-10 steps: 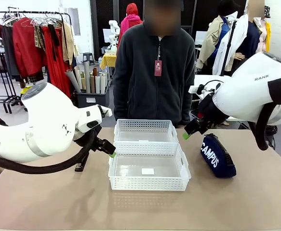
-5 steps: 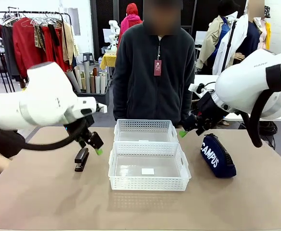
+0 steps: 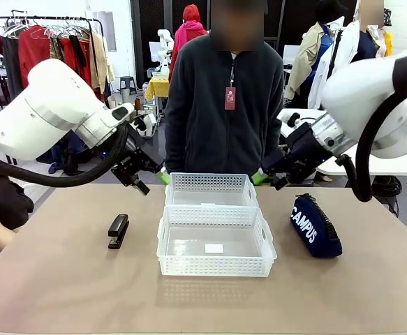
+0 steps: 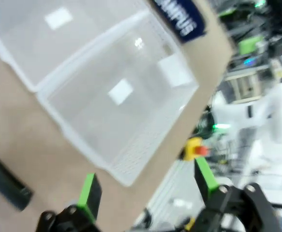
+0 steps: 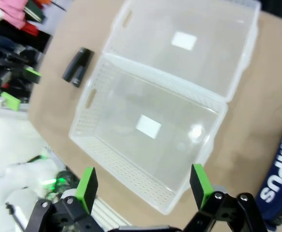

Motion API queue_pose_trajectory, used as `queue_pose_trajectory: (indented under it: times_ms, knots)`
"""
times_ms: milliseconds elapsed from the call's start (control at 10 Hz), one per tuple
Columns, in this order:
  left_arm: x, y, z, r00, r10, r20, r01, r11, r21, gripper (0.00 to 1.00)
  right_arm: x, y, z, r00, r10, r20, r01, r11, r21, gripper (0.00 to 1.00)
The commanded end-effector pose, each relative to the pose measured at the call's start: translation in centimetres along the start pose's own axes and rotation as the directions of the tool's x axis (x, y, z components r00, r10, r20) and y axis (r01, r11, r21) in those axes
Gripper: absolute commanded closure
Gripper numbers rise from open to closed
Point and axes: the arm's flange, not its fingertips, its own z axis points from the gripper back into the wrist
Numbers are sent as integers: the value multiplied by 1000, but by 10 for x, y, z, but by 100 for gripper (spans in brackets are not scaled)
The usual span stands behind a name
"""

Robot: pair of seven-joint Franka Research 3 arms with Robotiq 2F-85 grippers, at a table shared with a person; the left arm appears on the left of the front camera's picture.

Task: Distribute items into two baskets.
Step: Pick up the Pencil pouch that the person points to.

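On tan table (image 3: 63,293): near basket (image 3: 216,269) touching far basket (image 3: 211,176); black stapler (image 3: 118,231) left, CAMPUS pouch (image 3: 315,225) right; left gripper (image 3: 153,183), right gripper (image 3: 267,180) aloft, spread wide, unladen.

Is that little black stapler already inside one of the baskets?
No: the stapler lies on the table, beside the near basket and apart from it.

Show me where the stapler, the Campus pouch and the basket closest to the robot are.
stapler (image 3: 118,231), front view, middle of its black body.
CAMPUS pouch (image 3: 316,227), front view, navy fabric beside the lettering.
near basket (image 3: 216,266), front view, its front lattice wall.
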Motion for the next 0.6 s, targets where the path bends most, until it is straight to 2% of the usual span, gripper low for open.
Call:
queue_pose_trajectory:
  times_ms: [0,200,400,500]
  knots:
    - [0,25,3,992,110,65,-94,973,-212,0,10,-17,9,998,-36,55,26,983,181,0]
    - [-5,38,4,962,208,175,-133,921,-366,0,16,-22,22,989,-95,110,61,958,281,0]
    - [-10,45,12,933,263,245,-126,877,-463,0,22,-29,33,981,-138,137,81,931,355,0]
    - [-13,43,14,937,230,264,-78,873,-482,0,25,-32,34,976,-143,165,81,938,337,0]
